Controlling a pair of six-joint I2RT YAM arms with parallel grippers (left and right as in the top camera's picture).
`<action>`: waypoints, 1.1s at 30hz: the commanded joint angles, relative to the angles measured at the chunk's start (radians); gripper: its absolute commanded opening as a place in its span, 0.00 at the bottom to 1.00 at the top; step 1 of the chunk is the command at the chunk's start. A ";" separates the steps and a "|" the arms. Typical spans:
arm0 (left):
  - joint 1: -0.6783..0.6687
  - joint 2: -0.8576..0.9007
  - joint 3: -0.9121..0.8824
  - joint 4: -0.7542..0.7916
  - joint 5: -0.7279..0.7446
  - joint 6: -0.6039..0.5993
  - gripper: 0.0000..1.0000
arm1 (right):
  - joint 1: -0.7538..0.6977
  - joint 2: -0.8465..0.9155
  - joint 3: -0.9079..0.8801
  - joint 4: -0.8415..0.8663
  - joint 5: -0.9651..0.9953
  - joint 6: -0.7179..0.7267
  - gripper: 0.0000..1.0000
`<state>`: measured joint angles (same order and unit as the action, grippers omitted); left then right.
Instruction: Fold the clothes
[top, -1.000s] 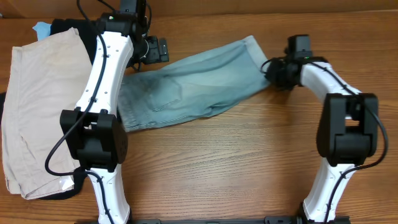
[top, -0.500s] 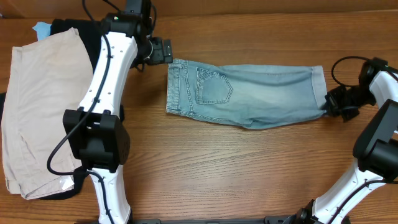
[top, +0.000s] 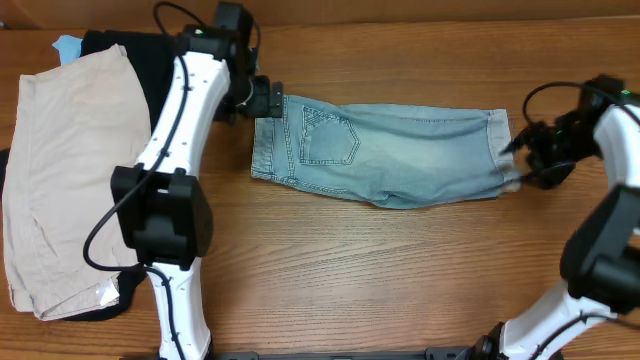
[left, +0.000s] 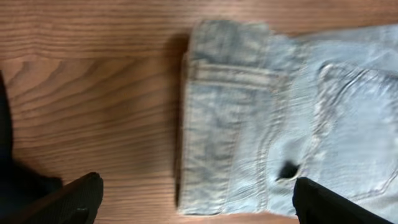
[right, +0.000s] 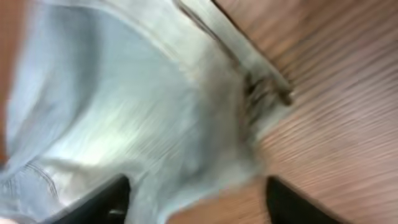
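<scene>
Wooden counter (top: 400, 280) with the denim shorts (top: 400, 160) folded in half lengthwise, apparently laid out for more folding. Left gripper (top: 265, 100), wide open and empty, hovers at the waistband (top: 262, 145). Right gripper (top: 515, 160), fingers parted and holding nothing, sits at the leg hem (top: 497, 150).

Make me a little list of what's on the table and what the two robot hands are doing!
blue shorts: lying flat on the table, back pocket up
left gripper: open, at the waistband end
right gripper: open, at the leg hem
beige shorts: beside the left arm, over a black garment
fold: already in half, leg over leg
</scene>
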<state>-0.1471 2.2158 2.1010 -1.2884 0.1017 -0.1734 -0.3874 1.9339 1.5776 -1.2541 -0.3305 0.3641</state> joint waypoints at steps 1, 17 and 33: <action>0.054 -0.006 0.006 -0.027 0.069 0.102 0.98 | -0.005 -0.094 0.066 -0.004 0.041 -0.095 0.86; 0.134 -0.005 0.005 -0.095 0.178 0.310 1.00 | 0.086 0.042 -0.007 0.258 0.050 -0.238 0.07; 0.134 -0.003 -0.006 -0.117 0.178 0.331 1.00 | 0.086 0.223 -0.007 0.290 0.068 -0.238 0.04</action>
<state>-0.0189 2.2158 2.1010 -1.3975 0.2554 0.1349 -0.2996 2.1429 1.5742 -0.9680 -0.2722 0.1333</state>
